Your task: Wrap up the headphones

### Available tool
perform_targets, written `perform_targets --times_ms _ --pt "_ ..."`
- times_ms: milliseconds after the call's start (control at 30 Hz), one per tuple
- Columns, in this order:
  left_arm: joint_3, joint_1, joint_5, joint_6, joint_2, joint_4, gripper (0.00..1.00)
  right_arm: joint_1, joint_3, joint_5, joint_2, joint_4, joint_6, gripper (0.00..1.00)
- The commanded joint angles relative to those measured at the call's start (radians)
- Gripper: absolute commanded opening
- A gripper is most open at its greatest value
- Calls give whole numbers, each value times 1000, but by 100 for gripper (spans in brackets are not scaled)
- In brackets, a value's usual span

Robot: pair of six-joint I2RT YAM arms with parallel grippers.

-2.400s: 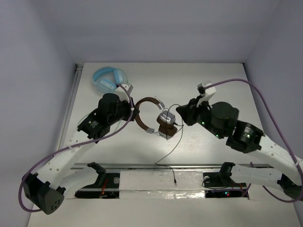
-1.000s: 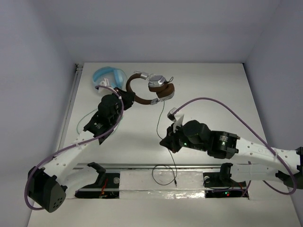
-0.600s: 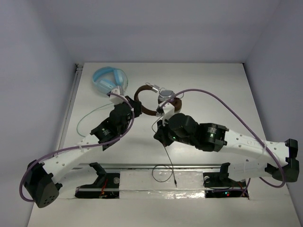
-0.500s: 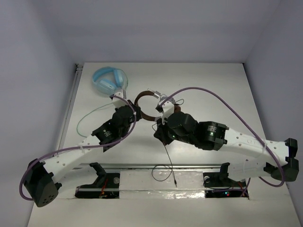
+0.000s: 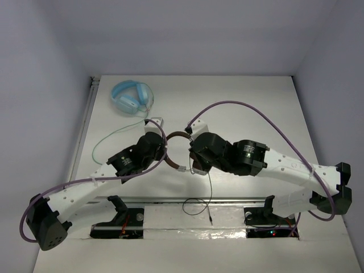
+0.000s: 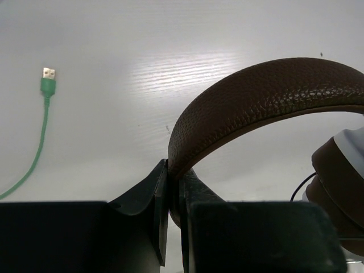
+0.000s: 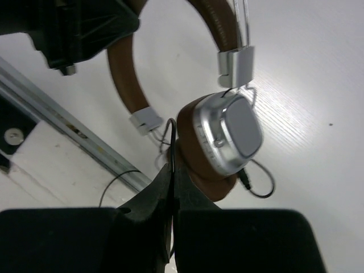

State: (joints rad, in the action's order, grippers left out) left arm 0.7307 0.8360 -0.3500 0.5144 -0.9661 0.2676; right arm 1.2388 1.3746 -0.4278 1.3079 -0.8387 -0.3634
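Observation:
The headphones hang mid-table between the arms, with a dark brown headband and silver-and-brown ear cups. My left gripper is shut on the headband near its left end. My right gripper is shut on the thin black cable right beside the ear cups. In the top view the left gripper and right gripper stand close together at either side of the band. The cable trails from the cups toward the near edge, looped over the rail.
Light blue headphones lie at the back left; their pale green cable curves down the left side and ends in a green plug. A metal rail and a white strip run along the near edge.
The left gripper has carried the brown headphones from the back centre toward the near middle. The right gripper has moved along the cable up to the ear cups.

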Motion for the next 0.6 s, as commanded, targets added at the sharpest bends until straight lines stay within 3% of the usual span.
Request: perform_targets --times_ms 0,300,400,567 --pt "94 3 124 -77 21 19 0 10 64 -122 -12 -91 30 0" --pt "148 3 488 -270 -20 26 0 1 31 -288 -58 -80 31 0" --pt "138 3 545 -277 -10 7 0 1 -2 -316 -103 -44 23 0" --pt "118 -98 667 -260 24 -30 0 1 -34 -350 -199 1 -9 0"
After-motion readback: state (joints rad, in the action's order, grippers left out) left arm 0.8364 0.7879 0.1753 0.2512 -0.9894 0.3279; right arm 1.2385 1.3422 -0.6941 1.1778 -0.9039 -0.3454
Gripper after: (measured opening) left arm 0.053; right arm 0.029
